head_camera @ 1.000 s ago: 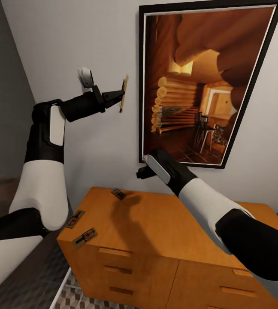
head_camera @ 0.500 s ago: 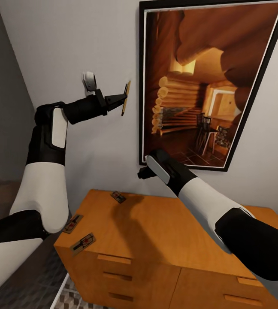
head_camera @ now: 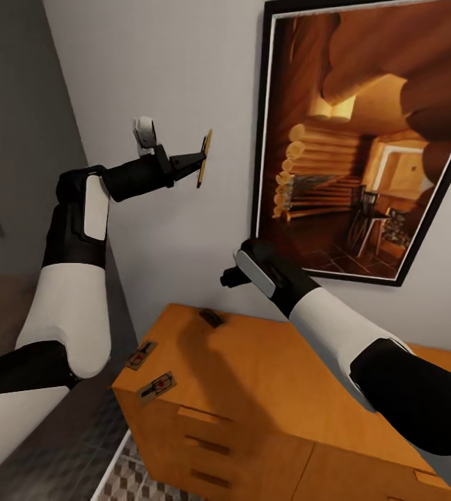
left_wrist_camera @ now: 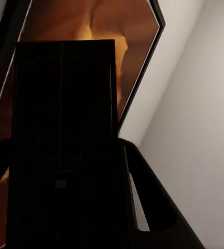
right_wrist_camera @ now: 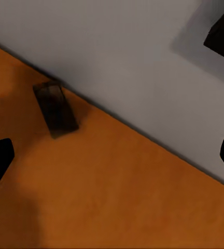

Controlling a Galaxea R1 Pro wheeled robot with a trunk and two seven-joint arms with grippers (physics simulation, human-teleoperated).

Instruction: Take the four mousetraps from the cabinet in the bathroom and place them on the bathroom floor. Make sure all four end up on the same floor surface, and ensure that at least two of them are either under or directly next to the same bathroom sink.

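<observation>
Left gripper (head_camera: 199, 156): raised by the wall, clamped on 1 mousetrap (head_camera: 204, 158) held on edge. Right gripper (head_camera: 227, 278): fingers spread, nothing held, above the cabinet (head_camera: 267, 390). 3 mousetraps on the cabinet top: rear trap (head_camera: 211, 318) below the right gripper, 2 edge traps (head_camera: 149, 370) at its left edge.

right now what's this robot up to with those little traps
The left gripper is raised near the wall, its fingers shut on one mousetrap held on edge. Three more mousetraps lie on top of the orange cabinet, two of them at its left edge. The right gripper hangs open above the cabinet top near the back trap. None is on the tiled floor yet.
</observation>
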